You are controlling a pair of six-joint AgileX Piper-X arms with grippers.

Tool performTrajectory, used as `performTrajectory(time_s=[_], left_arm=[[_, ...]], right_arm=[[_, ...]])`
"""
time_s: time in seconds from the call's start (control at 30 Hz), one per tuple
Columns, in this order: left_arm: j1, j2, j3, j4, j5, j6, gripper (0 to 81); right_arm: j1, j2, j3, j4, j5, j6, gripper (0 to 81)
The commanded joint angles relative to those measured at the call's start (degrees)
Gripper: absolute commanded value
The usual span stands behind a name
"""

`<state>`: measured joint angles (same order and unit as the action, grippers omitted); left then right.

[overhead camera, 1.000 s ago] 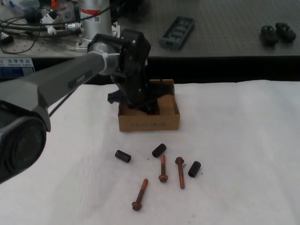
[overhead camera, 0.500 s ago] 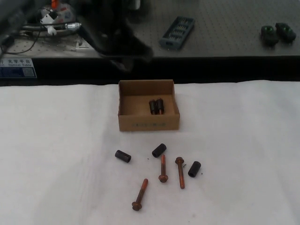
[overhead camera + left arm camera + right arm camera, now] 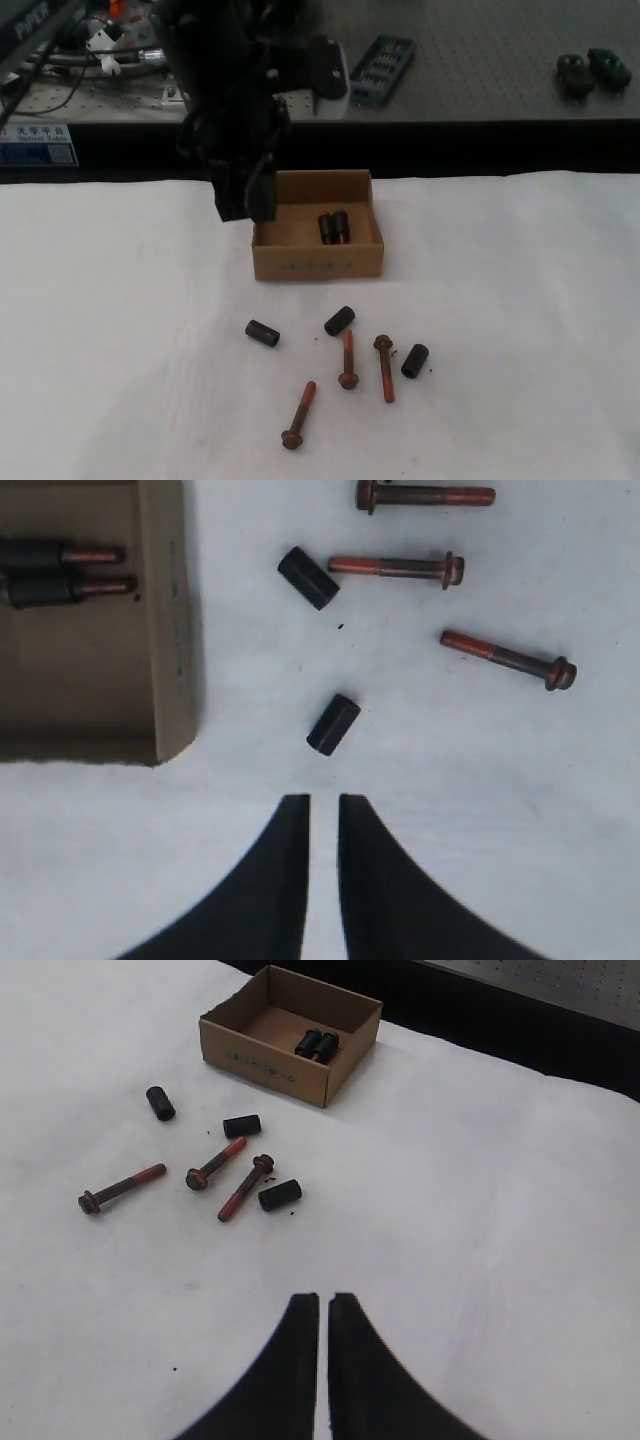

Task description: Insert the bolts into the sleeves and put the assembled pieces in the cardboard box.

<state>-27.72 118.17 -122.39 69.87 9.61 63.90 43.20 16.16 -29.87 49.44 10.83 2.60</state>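
Left gripper [image 3: 323, 802]: fingers closed to a thin slit, holding nothing, clear of the nearest sleeve [image 3: 333, 724]; right gripper [image 3: 323, 1300]: same condition, empty.

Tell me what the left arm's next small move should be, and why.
Probably open the left gripper and lower it onto the nearest sleeve. It is shut on nothing, that sleeve lies loose on the cloth close to it, and the cardboard box holds two assembled pieces, with three bolts unsleeved.
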Motion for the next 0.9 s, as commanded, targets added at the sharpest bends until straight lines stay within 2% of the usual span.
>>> performTrajectory(time_s=[0.0, 0.07, 0.1, 0.27, 0.67, 0.8, 0.87], left_arm=[[-1.47, 2.16, -0.16, 5.11, -1.71, 3.78, 22.9], [-1.86, 3.28, -0.16, 5.11, -2.86, 3.78, 32.1], [-2.02, 3.8, -0.16, 5.11, -3.64, 3.78, 33.3], [-2.47, 6.59, -0.16, 6.56, -6.36, 6.05, 27.7], [-2.47, 12.0, 2.37, 6.37, -6.92, 7.25, 27.6], [-2.53, 12.0, 8.41, 4.22, -12.48, 7.0, 27.6], [-2.68, 12.0, 10.62, 2.97, -12.25, 6.77, 27.6]], right_arm=[[-0.36, -0.47, -0.54, -0.57, -0.92, 0.12, 3.9], [-0.36, -0.47, -0.54, -0.57, -1.79, 0.12, 3.9], [-0.36, -0.47, -0.41, -0.57, -2.09, 0.12, 3.9], [-0.36, -0.47, -0.17, 0.53, -2.89, -0.04, 3.9], [-0.36, -0.47, -0.17, 3.38, -2.78, -3.95, 3.9], [-0.36, -0.47, -0.17, 3.38, -2.78, -3.95, 3.9], [-0.36, -0.47, -0.17, 3.38, -2.78, -3.95, 3.9]])
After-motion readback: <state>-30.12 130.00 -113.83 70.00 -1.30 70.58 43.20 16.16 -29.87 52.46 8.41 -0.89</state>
